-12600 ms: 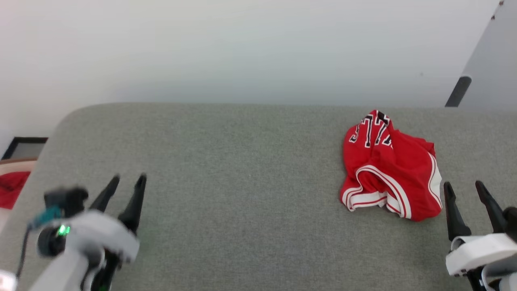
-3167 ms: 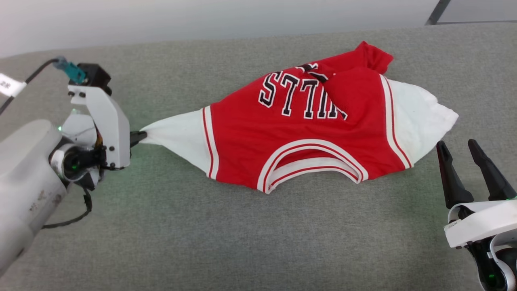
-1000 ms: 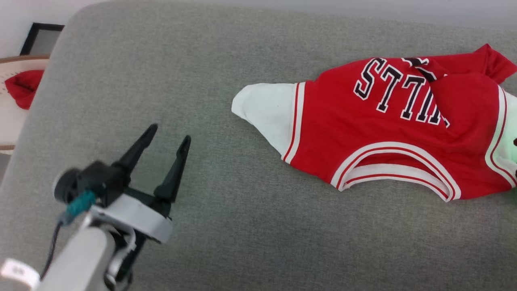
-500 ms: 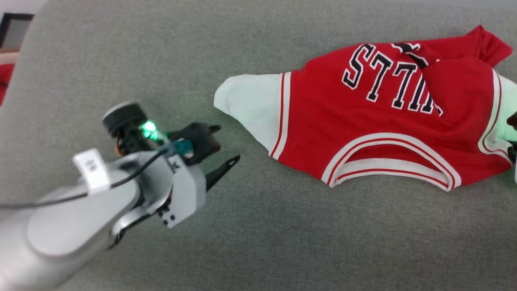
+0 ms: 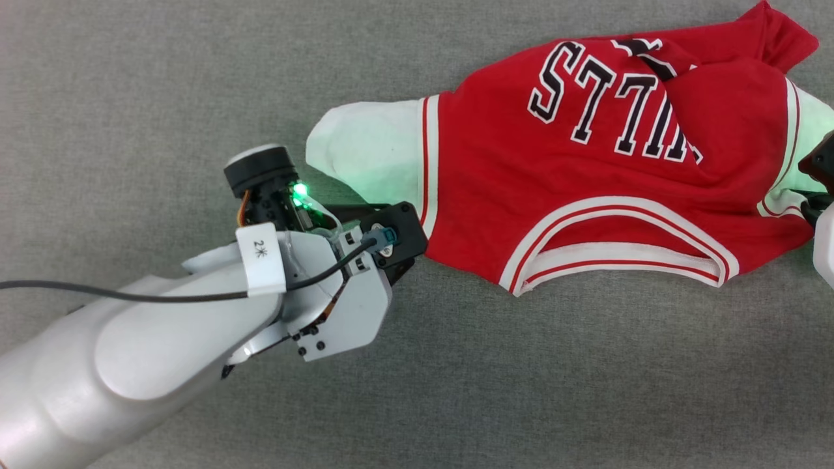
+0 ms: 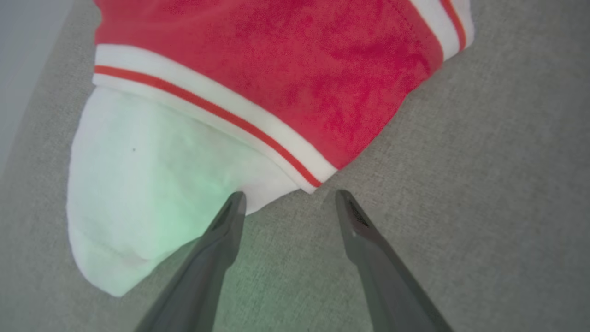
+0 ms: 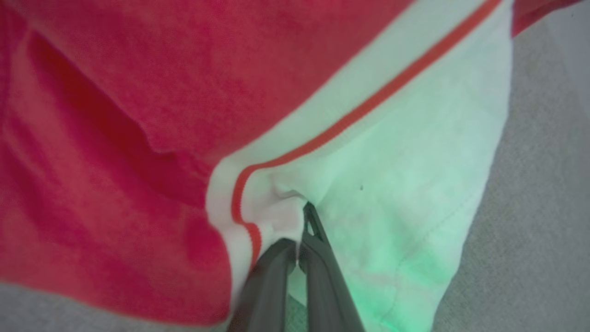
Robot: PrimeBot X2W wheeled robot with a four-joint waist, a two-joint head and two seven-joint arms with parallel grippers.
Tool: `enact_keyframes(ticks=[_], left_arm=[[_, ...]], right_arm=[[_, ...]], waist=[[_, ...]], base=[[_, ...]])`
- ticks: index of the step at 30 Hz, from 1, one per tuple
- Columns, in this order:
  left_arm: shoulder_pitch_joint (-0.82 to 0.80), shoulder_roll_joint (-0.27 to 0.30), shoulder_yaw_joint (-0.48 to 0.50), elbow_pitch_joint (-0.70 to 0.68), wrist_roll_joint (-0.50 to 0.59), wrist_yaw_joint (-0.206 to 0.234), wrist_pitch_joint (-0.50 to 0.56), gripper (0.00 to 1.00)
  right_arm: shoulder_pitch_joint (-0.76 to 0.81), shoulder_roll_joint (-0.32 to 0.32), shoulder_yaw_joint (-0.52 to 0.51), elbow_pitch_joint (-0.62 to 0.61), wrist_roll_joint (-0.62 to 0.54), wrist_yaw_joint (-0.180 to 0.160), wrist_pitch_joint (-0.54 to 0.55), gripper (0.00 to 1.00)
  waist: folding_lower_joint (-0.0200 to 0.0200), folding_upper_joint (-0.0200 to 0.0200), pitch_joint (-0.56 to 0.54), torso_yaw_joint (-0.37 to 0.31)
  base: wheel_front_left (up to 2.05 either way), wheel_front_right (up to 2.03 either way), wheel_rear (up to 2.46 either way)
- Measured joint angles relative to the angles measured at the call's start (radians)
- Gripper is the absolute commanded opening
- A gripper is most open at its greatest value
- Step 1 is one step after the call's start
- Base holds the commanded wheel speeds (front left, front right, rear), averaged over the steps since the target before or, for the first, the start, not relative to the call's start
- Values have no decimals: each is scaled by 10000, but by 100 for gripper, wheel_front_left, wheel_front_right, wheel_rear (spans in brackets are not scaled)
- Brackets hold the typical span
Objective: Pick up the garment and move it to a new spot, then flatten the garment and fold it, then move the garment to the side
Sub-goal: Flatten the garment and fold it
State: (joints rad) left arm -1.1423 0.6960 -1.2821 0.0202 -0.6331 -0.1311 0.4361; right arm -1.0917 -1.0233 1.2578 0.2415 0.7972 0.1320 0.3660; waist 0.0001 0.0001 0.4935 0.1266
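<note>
Pinches garment [image 5: 586,195] by white sleeve at 3 o'clock w/ right gripper [image 7: 299,230], fingers pressed together. Holds left gripper [image 6: 288,198] spread by opp. sleeve, 9 o'clock, over grey surface [image 5: 521,391].

The red jersey-style shirt [image 5: 554,195] with white sleeves, red-and-white stripe trim and black, white-outlined lettering lies spread but rumpled on the grey fabric surface [image 5: 456,391], toward 1 o'clock in the head view. Its neckline faces 6 o'clock and the lettering reads upside down. One sleeve points to 9 o'clock, and a fold bunches at 1 o'clock.
</note>
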Motion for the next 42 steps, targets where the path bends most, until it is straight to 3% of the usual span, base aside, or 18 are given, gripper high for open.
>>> enact_keyframes(ticks=[15,18,21,27,34,42], left_arm=[[-141,-360,61,1085,1369,-8,-451,100],[-138,-430,79,1246,1239,-8,-600,100],[-139,-493,77,1327,1179,-10,-583,0],[-212,-604,40,2096,278,-10,-1440,0],[-508,-401,17,3425,-2061,-8,-3816,0],[-542,-132,382,3292,-4980,-6,-5402,0]], right_arm=[[-107,140,-31,-165,-29,-8,25,0],[-112,167,-40,-184,-29,-17,40,0],[-148,174,-31,-190,-25,-15,42,0],[-156,290,38,12,247,-17,-374,0],[-203,309,244,-40,955,-8,-1444,0],[-816,-813,-245,-846,1933,-8,-2249,0]], waist=[[-1,0,193,-235],[0,0,215,-274],[0,0,226,-290],[0,0,50,-326],[0,0,-533,-375],[0,0,-1195,-406]], base=[[0,0,0],[0,0,0],[0,0,0],[0,0,0],[0,0,0],[0,0,0]])
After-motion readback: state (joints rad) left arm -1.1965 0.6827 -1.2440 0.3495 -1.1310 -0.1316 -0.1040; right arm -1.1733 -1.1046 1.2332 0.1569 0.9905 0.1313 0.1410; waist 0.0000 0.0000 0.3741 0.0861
